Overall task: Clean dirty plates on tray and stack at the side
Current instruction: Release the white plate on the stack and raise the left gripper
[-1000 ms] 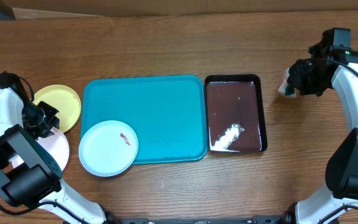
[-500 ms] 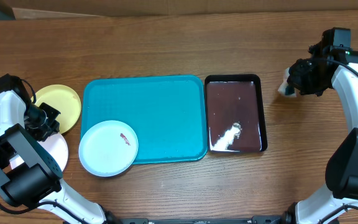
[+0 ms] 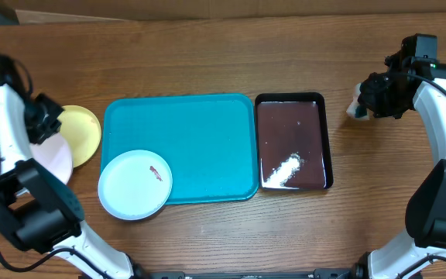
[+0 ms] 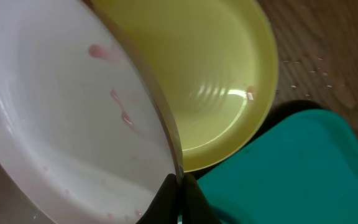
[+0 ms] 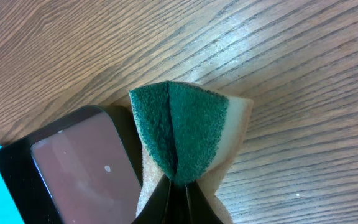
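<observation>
My left gripper (image 3: 47, 122) is shut on the rim of the white plate (image 3: 53, 159), which has faint pink smears and is held tilted at the table's left edge. In the left wrist view the fingers (image 4: 179, 200) pinch the white plate (image 4: 61, 112) in front of the yellow-green plate (image 4: 213, 81). The yellow-green plate (image 3: 85, 133) lies on the table left of the turquoise tray (image 3: 200, 128). The light blue plate (image 3: 135, 184), with a red smear, sits on the tray's front left corner. My right gripper (image 5: 179, 196) is shut on a green-topped sponge (image 5: 185, 127) at the right (image 3: 356, 105).
A black glossy tray (image 3: 327, 139) holding dark liquid with a white glare stands right of the turquoise tray; it also shows in the right wrist view (image 5: 79, 168). The turquoise tray's corner shows in the left wrist view (image 4: 291, 174). Bare wooden table lies behind.
My left arm has swung toward the back with the white plate, lifting and tilting it beside the yellow-green plate. The right arm and sponge have not moved.
</observation>
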Robot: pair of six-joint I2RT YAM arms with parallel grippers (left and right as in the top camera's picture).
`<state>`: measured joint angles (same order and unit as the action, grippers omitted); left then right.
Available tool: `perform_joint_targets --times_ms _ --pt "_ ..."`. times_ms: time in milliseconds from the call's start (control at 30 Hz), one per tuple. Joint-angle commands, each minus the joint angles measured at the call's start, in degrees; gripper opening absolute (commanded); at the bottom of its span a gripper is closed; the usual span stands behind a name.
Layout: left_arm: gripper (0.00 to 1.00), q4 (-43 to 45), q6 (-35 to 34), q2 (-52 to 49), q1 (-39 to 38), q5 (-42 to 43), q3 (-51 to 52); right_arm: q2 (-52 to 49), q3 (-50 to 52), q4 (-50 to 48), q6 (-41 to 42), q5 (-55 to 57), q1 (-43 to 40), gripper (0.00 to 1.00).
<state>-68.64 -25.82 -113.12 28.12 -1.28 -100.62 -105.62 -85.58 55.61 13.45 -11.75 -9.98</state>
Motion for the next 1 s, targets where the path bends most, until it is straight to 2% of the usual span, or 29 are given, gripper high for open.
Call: perform_joint_targets --times_ms 0,300,533,967 --pt "0.04 2.27 1.4 0.28 -4.92 -2.16 -0.92 0.07 0.13 -0.2 0.11 -0.35 0.28 0.04" --pt "0.04 9.25 0.66 0.24 -11.37 -3.34 0.5 0.07 0.13 -0.22 0.11 -0.33 0.28 0.04" --pt "0.04 9.14 -0.83 -0.02 -11.65 -8.24 1.75 0.07 0.13 -0.22 0.11 -0.35 0.28 0.04" --pt "0.04 11.98 -0.83 -0.04 -11.65 -9.38 6.32 0.07 0.13 -0.17 0.11 -0.33 0.28 0.04"
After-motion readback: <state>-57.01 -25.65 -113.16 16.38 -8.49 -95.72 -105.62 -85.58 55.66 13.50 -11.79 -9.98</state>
